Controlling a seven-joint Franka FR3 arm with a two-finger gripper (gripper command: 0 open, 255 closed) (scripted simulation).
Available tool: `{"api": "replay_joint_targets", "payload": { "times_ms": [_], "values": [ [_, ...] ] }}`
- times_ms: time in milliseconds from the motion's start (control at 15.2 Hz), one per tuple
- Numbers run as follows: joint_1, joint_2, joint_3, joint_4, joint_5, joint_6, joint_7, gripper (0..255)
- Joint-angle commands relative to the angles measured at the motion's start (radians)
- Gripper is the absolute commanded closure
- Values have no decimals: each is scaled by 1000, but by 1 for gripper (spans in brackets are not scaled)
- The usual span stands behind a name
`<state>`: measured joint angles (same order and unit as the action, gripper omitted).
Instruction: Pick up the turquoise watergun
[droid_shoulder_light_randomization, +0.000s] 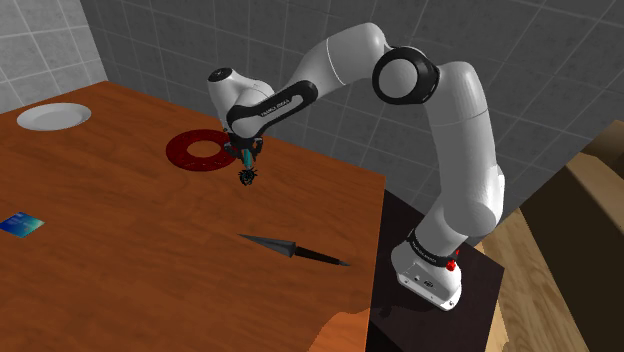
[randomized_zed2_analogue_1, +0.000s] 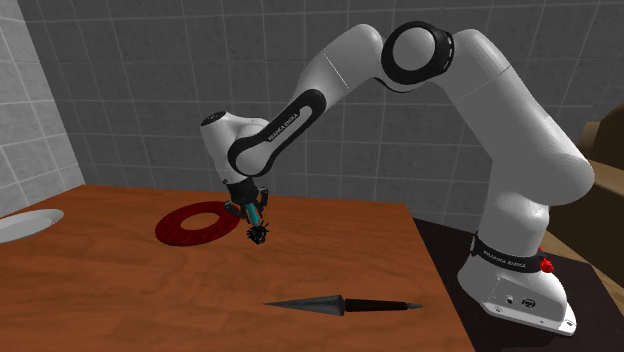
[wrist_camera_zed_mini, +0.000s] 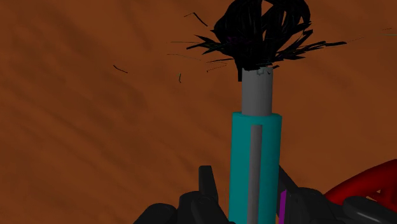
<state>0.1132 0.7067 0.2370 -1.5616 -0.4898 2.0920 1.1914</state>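
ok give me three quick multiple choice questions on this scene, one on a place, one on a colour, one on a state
1. Where on the table is the white plate?
A. at its far corner, on the shoulder view's left
B. at the near edge
C. in the middle

2. What colour is the flat ring?
A. blue
B. dark red
C. white

3. What state is the claw in?
A. open
B. shut on nothing
C. shut on the watergun

Answers:
1 A, the plate lies at the far left corner.
2 B, the ring is plainly dark red.
3 C, the wrist view shows the claw clasping its turquoise body.

Base of watergun (wrist_camera_zed_mini: 254, 159) hidden in the claw (wrist_camera_zed_mini: 249, 202); red ring (wrist_camera_zed_mini: 364, 184) clipped at edge
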Motion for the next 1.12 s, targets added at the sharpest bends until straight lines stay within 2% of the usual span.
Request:
{"api": "replay_joint_targets", "payload": {
  "times_ms": [0, 1056],
  "values": [
    [0, 0, 0, 0, 0, 0, 0, 255],
    [-11, -103, 23, 22, 40, -119, -47, 255]
  ]
}}
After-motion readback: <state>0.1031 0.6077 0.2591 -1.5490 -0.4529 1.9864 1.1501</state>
